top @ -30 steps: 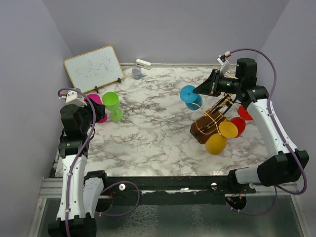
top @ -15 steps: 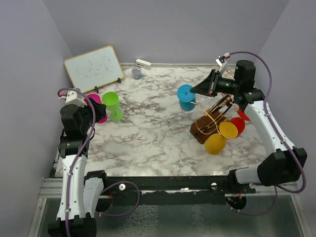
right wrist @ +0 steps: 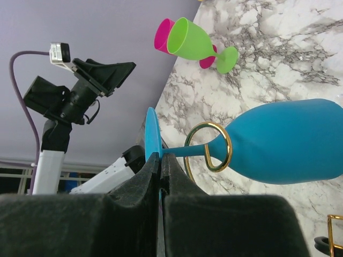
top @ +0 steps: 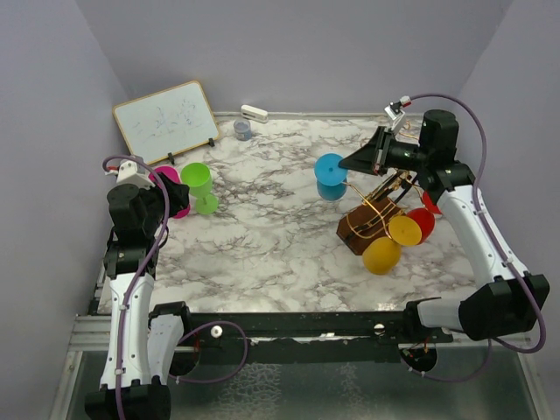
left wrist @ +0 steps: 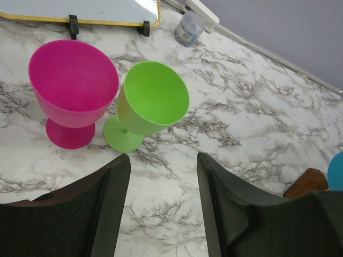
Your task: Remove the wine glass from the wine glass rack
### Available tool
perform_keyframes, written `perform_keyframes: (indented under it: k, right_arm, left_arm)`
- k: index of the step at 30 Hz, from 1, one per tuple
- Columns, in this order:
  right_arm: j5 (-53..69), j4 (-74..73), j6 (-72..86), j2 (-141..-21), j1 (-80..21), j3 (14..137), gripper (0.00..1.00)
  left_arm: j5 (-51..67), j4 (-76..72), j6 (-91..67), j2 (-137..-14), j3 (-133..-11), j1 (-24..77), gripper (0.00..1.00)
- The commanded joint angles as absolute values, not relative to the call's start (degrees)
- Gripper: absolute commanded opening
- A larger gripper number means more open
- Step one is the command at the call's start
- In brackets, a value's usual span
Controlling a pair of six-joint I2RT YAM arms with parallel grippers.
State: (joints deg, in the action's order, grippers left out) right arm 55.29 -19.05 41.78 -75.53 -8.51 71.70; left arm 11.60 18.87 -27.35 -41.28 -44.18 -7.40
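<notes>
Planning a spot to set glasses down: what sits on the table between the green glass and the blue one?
Nothing: the top view shows only bare marble table between the green glass and the blue glass.

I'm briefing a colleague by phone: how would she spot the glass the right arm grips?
On the marble table's right side stands a wooden rack with gold arms. The right gripper pinches the foot of one glass at its far-left hook. Only it is blue; its neighbours are yellow and red.
</notes>
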Motion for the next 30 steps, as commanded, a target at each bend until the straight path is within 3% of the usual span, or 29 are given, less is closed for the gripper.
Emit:
perform_keyframes:
  k: [1,30]
  right_arm:
    - [52.4,-24.2,38.4,-72.0,-8.6,72.6,0.01]
    - [32.4,-29.5,34.5,-67.0,-7.6,75.8,0.01]
  left_arm:
    - [13.1,17.5,-27.5,-41.4,-44.0,-7.3,0.56]
    - [13.6,17.5,-27.5,-41.6,-43.9,-7.3,0.56]
